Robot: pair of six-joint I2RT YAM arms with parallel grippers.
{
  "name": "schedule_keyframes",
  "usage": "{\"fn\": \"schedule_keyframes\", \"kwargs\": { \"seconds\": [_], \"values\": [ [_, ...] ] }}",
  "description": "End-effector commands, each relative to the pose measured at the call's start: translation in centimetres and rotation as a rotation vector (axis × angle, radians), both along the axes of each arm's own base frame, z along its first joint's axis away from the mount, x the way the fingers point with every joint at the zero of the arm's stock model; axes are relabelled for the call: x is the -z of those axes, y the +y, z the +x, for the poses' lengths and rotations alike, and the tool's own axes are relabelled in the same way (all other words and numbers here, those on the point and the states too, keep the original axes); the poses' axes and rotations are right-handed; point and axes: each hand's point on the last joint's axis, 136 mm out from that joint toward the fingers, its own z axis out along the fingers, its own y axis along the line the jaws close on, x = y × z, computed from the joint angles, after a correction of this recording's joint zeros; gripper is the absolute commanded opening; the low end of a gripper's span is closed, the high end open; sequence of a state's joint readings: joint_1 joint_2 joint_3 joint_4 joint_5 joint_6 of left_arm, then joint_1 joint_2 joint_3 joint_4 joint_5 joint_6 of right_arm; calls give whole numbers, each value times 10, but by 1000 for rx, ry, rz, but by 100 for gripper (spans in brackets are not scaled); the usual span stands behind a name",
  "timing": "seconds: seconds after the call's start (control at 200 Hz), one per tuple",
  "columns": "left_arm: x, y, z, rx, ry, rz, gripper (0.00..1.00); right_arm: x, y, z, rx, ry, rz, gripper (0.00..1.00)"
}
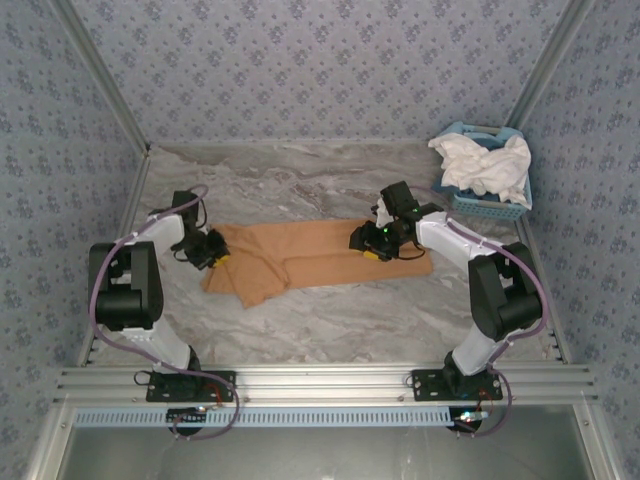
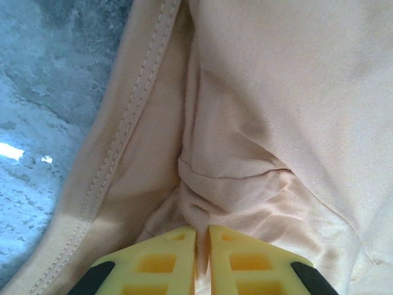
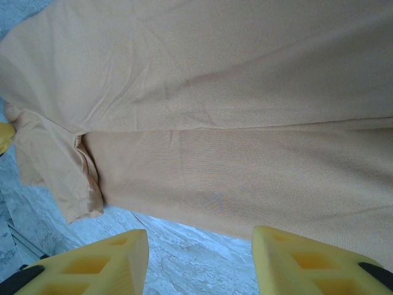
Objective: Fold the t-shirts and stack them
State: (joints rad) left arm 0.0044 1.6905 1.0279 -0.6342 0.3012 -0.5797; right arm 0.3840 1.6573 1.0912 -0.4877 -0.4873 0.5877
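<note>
Tan-orange t-shirt (image 1: 320,260) lay spread in a long, creased strip mid-counter (image 1: 300,325). Left hand (image 2: 202,246) pinched a bunched fold at its left end. Right hand (image 3: 199,246) hung half open above the right end. White t-shirt (image 1: 485,168) lay crumpled in the basket (image 1: 490,207).

Two t-shirts, well apart
The tan-orange cloth t-shirt (image 1: 320,260) lies flattened across the marble table's (image 1: 300,180) middle; the plain white cloth t-shirt (image 1: 485,165) sits crumpled at its far right corner.

Bare surface (image 1: 300,175) lies open beyond and in front of the tan-orange t-shirt (image 1: 320,262). The basket (image 1: 490,207), heaped with the white t-shirt (image 1: 480,165), blocks the far right corner.
</note>
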Motion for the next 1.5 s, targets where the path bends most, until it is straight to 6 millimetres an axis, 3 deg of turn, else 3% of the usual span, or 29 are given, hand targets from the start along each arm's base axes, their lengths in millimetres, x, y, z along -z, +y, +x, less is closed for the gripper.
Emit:
{"fn": "schedule_keyframes", "kwargs": {
  "seconds": [0.0,0.28,0.43,0.739,1.184,1.334,1.494],
  "values": [
    [-15,-1,4,19,-27,25,11,-7,4,4,3,-5,25,50],
    [-20,-6,0,42,-14,41,10,-9,6,3,1,-6,35,50],
    [-22,-7,0,48,-12,43,2,-8,5,3,1,-3,34,49],
    [-38,-3,-20,-13,72,68,0,-6,4,2,4,1,32,49],
    [-72,-6,18,-11,119,62,0,-7,2,1,4,2,31,49],
    [-72,-7,38,5,127,65,0,-6,1,-1,7,6,32,49],
    [-59,-1,55,16,142,105,0,-6,0,-3,8,6,32,49]
  ]
}}
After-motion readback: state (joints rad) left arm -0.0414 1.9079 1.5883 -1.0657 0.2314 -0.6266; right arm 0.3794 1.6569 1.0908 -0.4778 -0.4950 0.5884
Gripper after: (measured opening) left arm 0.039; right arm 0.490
